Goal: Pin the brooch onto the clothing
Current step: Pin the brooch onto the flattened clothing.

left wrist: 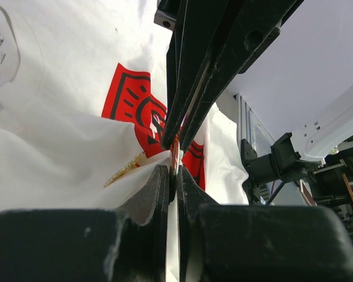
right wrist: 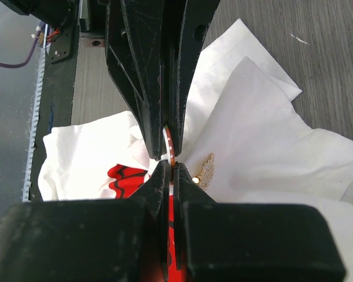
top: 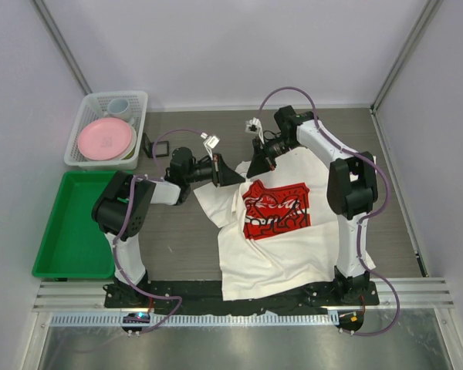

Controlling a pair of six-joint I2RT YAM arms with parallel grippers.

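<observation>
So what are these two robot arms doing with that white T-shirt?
They are trying to pin a small gold brooch onto it. The T-shirt lies spread on the table, and both the left gripper and right gripper are closed on the brooch at the bunched-up fabric near its collar end. The brooch is between the gripper tips, right where they pinch; whether it is fastened yet cannot be told.

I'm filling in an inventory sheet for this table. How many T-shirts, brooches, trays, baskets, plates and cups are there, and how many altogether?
T-shirt: 1
brooch: 1
green tray: 1
white basket: 1
pink plate: 1
white plate: 1
cup: 1
Total: 7
</observation>
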